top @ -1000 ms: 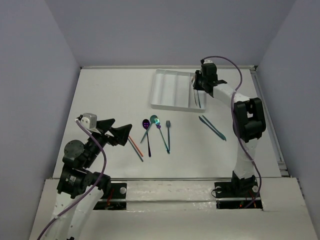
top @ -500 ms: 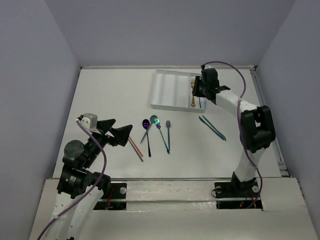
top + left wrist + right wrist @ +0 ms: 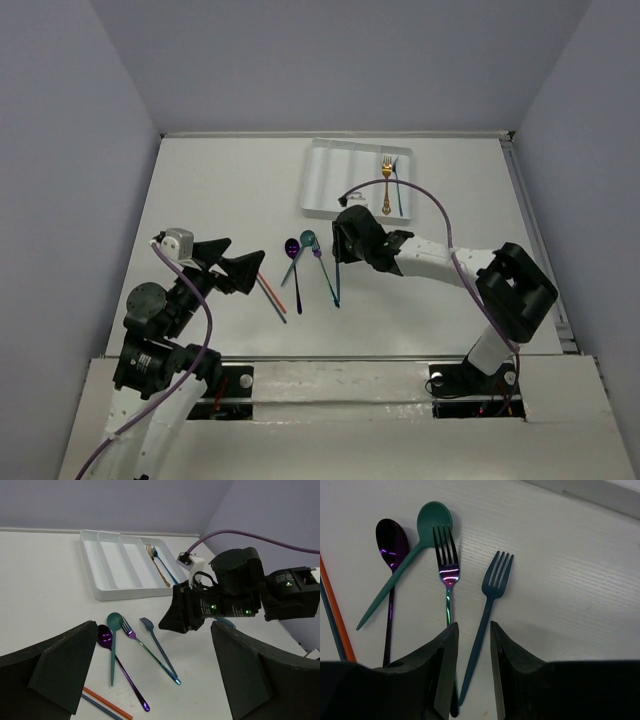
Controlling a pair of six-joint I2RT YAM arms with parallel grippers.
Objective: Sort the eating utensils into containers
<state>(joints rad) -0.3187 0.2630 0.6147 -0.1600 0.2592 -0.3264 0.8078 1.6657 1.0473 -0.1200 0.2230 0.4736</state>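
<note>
A white table point(image 3: 220, 190) carries everything. Toward its far side, right of centre, sits a white tray point(image 3: 326, 182) with long parallel compartments. Nearer the arms, a cluster of utensils lies loose on the bare surface. A purple spoon point(image 3: 391, 540) and a teal spoon point(image 3: 434, 517) have their bowls side by side and their handles crossing. Just right of them an iridescent fork point(image 3: 447, 570) and a blue fork point(image 3: 496, 575) lie side by side, tines toward the tray. Left of the spoons, a red-orange chopstick point(image 3: 107, 703) and a teal chopstick point(image 3: 97, 706) lie close together, roughly parallel.
</note>
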